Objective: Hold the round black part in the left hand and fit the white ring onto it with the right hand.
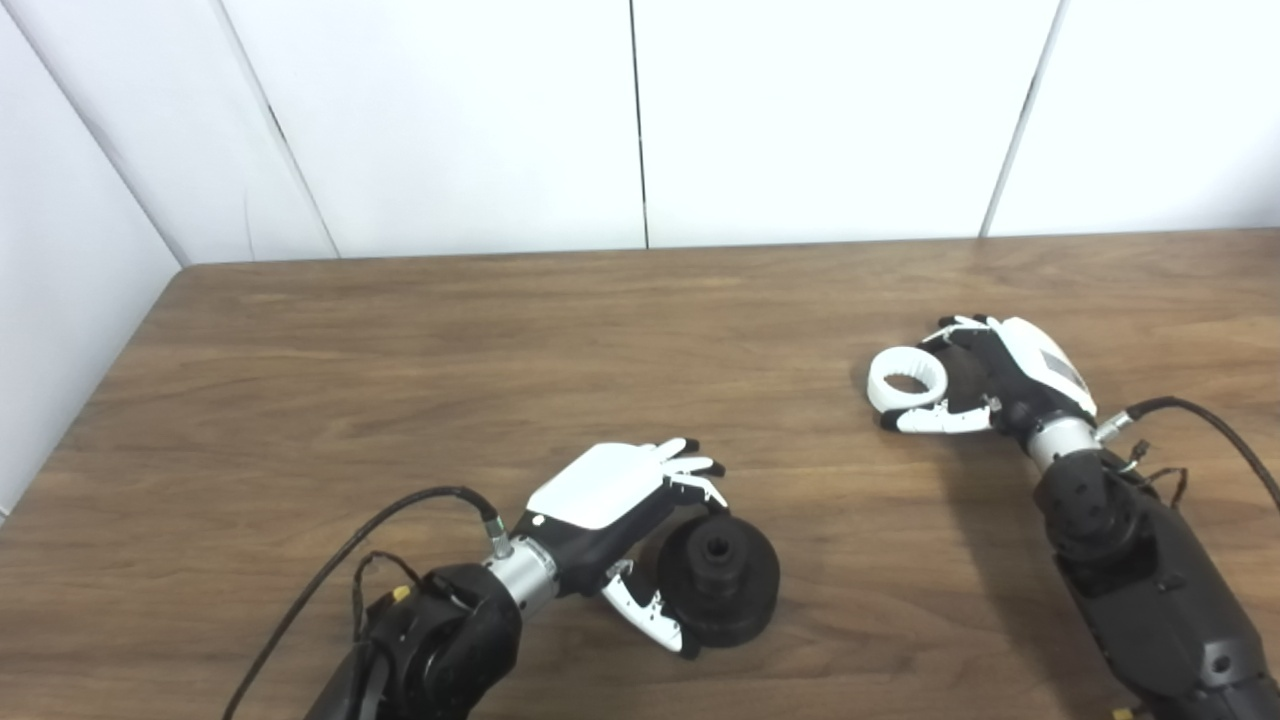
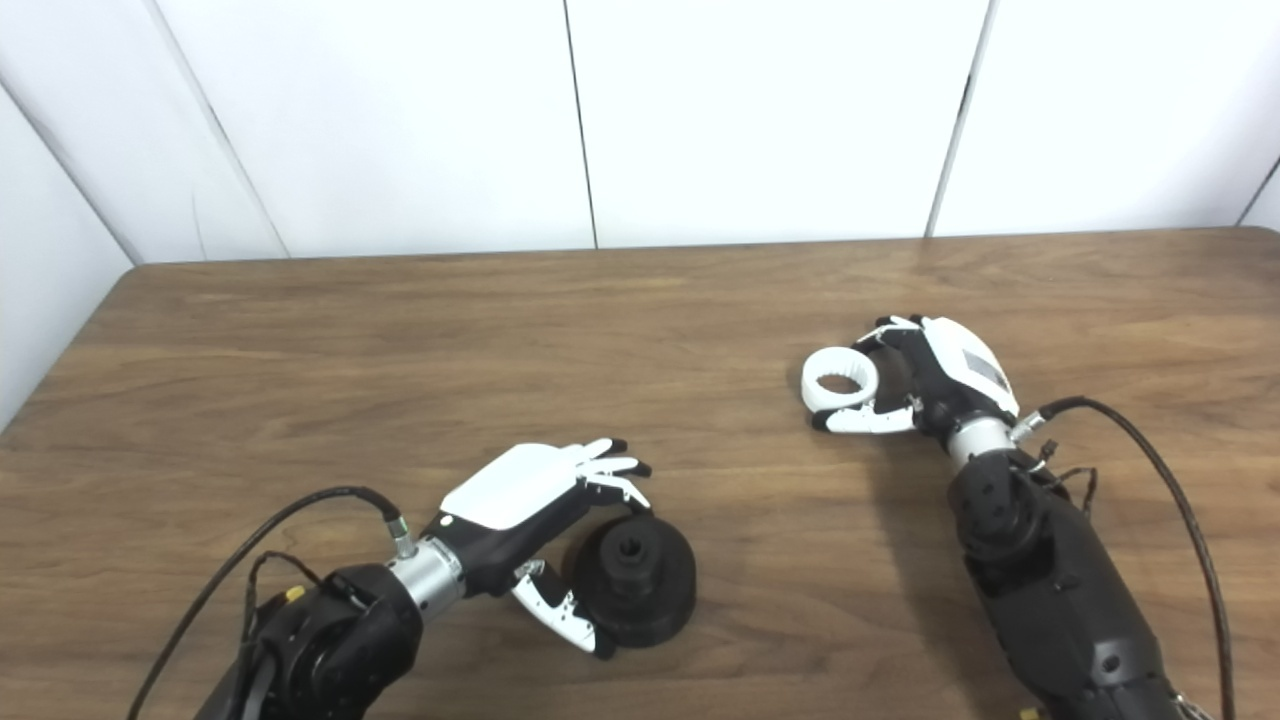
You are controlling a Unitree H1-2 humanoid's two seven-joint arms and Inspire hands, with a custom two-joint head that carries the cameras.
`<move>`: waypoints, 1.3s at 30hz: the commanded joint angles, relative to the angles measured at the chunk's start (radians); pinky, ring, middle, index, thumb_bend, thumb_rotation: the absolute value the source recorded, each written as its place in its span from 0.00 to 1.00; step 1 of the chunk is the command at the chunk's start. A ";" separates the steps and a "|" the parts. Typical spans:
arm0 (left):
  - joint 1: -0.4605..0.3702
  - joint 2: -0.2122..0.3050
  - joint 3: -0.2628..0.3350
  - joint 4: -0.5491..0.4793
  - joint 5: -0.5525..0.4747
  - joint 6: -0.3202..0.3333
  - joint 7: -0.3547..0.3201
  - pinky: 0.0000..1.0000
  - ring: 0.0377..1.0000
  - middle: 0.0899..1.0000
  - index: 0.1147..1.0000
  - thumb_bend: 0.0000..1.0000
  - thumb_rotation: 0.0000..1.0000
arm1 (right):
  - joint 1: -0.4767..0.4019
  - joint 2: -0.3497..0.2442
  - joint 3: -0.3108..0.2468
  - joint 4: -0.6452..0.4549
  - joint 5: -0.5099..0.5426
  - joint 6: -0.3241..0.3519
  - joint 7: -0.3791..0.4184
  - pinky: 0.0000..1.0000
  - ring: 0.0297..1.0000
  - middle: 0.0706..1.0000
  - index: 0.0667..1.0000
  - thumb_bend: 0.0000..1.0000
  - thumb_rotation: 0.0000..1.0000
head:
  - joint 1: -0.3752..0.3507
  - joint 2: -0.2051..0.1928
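I'm working over the wooden table (image 1: pixel 400 350), taking the round black part (image 1: pixel 722 582) near its front edge as my landmark. My left hand (image 1: pixel 625 520) is curling around that part, fingers over its far side and thumb at its near side, touching it, though the part is sitting on the wood and I cannot tell how firm the grip is. Well to the right of the part and farther back, my right hand (image 1: pixel 985 385) is closing loosely around the white ring (image 1: pixel 907 377), which seems to rest on the table. I'm judging that grasping is underway; lifting and fitting remain.
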State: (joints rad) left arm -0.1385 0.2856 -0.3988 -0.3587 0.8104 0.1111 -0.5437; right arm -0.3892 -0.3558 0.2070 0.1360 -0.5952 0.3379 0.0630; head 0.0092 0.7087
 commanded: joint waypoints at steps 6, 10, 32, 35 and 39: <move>-0.016 0.004 0.010 -0.037 0.009 0.000 0.008 0.96 0.99 0.91 0.57 0.83 0.26 | -0.034 -0.002 -0.015 -0.021 0.000 -0.044 -0.035 0.96 0.97 0.88 0.61 0.81 0.28 | 0.002 0.002; -0.014 0.003 0.012 -0.035 0.005 -0.004 0.013 0.96 0.99 0.91 0.57 0.83 0.26 | -0.035 -0.001 -0.015 -0.018 -0.001 -0.051 -0.044 0.97 0.97 0.88 0.60 0.81 0.29 | 0.002 0.002; -0.012 0.000 0.008 -0.034 0.012 -0.005 0.014 0.96 0.99 0.91 0.57 0.84 0.25 | -0.026 0.006 -0.036 -0.042 0.016 -0.053 -0.052 0.94 0.96 0.87 0.46 0.53 0.16 | 0.002 0.004; -0.012 0.000 0.007 -0.033 0.013 -0.003 0.010 0.96 0.99 0.91 0.57 0.84 0.25 | -0.019 0.007 -0.046 -0.083 0.027 -0.034 -0.035 0.93 0.96 0.87 0.46 0.52 0.16 | 0.003 0.004; -0.012 0.000 0.007 -0.028 0.013 -0.004 0.012 0.96 0.99 0.92 0.57 0.83 0.25 | -0.012 0.007 -0.057 -0.132 0.038 -0.010 -0.009 0.93 0.97 0.88 0.46 0.52 0.16 | 0.002 0.005</move>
State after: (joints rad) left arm -0.1373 0.2834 -0.3985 -0.3601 0.8138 0.1107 -0.5469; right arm -0.3734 -0.3394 0.1675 0.0557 -0.5635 0.3221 0.0538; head 0.0107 0.7133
